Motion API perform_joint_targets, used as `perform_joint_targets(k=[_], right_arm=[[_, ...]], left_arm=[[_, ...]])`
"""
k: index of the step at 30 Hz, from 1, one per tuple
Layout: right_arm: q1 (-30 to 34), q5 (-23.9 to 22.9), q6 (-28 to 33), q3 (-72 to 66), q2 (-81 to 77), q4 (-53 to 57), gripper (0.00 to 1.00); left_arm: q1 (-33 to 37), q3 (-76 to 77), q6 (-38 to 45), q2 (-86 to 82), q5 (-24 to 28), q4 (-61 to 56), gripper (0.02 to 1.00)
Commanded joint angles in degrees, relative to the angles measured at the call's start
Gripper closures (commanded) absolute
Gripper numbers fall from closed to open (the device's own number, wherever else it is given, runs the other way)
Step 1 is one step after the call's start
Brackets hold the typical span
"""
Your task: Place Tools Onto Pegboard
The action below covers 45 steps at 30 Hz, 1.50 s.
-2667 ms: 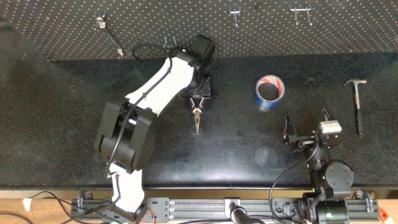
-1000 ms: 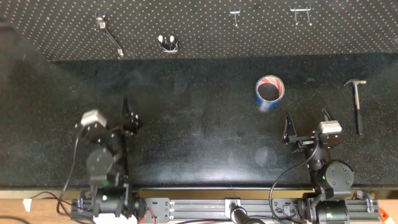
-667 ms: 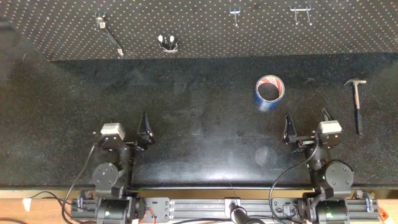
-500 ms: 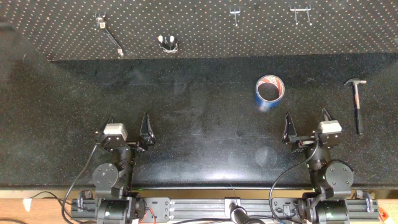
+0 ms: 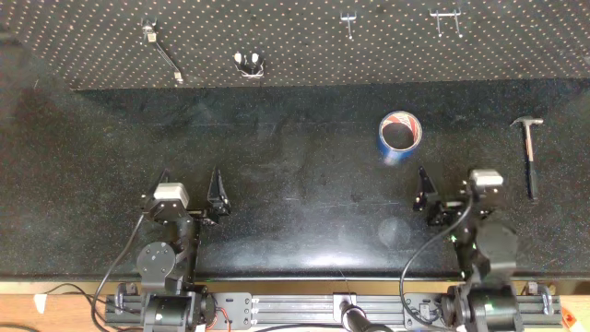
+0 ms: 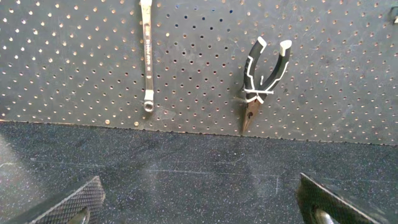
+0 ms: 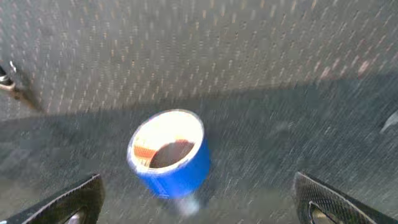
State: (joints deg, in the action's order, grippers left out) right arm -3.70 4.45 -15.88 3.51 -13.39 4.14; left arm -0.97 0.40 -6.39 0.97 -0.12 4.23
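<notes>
**Black pegboard holds two tools, two on table**

Pliers point(image 5: 249, 64) hang on the pegboard point(image 5: 304, 46) at 1 o'clock from the left claw point(image 5: 189, 180), the wrench point(image 5: 164, 53) at 12. Tape point(image 5: 400, 135) stands on the table point(image 5: 295, 203) at 10 o'clock from the right claw point(image 5: 450, 184), with the hammer point(image 5: 529, 157) at 2. Both claws' fingers stand apart.

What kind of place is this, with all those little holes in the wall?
Most likely a workshop bench set up for robots: pliers and a wrench hang on a pegboard, and a hammer and a roll of tape lie on the black worktop.
</notes>
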Motion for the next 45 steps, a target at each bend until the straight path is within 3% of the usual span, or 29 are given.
perform_joint_targets(k=[1, 4, 7, 9, 12, 16, 17, 18, 19, 20, 23, 27, 29, 30, 31, 39, 42, 45], right_arm=[[-8.48, 1.99, -7.17, 18.27, -29.68, -2.91, 0.020], [-17.35, 2.05, 0.20, 35.71, -58.07, 0.57, 0.020], [-18.25, 2.01, 1.66, 53.13, -77.07, 18.18, 0.020], [-18.14, 1.68, 3.58, 57.88, -82.55, 20.09, 0.020], [-17.40, -2.78, 0.07, 58.45, -85.37, 20.94, 0.025], [-16.83, -3.04, -1.42, 58.45, -85.42, 21.51, 0.025], [-16.83, -3.45, -1.42, 58.45, -85.42, 21.57, 0.084], [-16.83, -3.48, -1.42, 58.45, -85.42, 22.10, 0.566], [-16.83, -3.96, -1.42, 58.45, -85.44, 23.74, 0.814], [-16.83, -4.63, -1.42, 58.45, -85.44, 25.27, 0.921], [-16.85, -5.53, 0.11, 57.92, -85.42, 27.08, 0.923], [-17.29, -5.42, 0.02, 57.90, -65.64, 24.87, 0.925], [-21.14, -5.90, 0.33, 57.88, -55.17, 16.79, 0.925], [-23.50, -8.87, 0.37, 57.88, -54.12, 13.27, 0.923], [-26.23, -12.92, 0.90, 57.88, -54.42, 9.01, 0.925], [-28.22, -14.14, 13.31, 57.88, -73.22, -13.68, 0.925], [-28.20, -20.55, 13.44, 57.88, -77.35, -20.04, 0.925], [-27.39, -20.50, 13.42, 57.90, -79.87, -24.11, 0.925]], left_arm=[[-0.13, -0.09, 0.72, -0.79, 0.83, 0.44, 0.023], [-0.13, -0.09, 0.72, -0.79, 0.83, 0.44, 0.023], [-0.13, -0.09, 0.72, -0.79, 0.83, 0.44, 0.023], [-0.13, -0.09, 0.72, -0.79, 0.83, 0.44, 0.023], [-0.13, -0.09, 0.72, -0.79, 0.83, 0.44, 0.023], [-0.13, -0.09, 0.72, -0.79, 0.83, 0.44, 0.023], [-0.13, -0.09, 0.72, -0.79, 0.83, 0.44, 0.023], [-0.13, -0.09, 0.72, -0.79, 0.83, 0.44, 0.023], [-0.13, -0.09, 0.72, -0.79, 0.83, 0.44, 0.023], [-0.13, -0.09, 0.72, -0.79, 0.83, 0.44, 0.023], [-0.13, -0.09, 0.72, -0.79, 0.83, 0.44, 0.023], [-0.13, -0.09, 0.72, -0.79, 0.83, 0.44, 0.023], [-0.13, -0.09, 0.72, -0.79, 0.83, 0.44, 0.023], [-0.13, -0.09, 0.72, -0.79, 0.83, 0.44, 0.023], [-0.13, -0.09, 0.72, -0.79, 0.83, 0.44, 0.023], [-0.13, -0.09, 0.72, -0.79, 0.83, 0.44, 0.025], [-0.13, -0.09, 0.72, -0.79, 0.83, 0.44, 0.023], [-0.13, -0.09, 0.72, -0.79, 0.83, 0.44, 0.023]])
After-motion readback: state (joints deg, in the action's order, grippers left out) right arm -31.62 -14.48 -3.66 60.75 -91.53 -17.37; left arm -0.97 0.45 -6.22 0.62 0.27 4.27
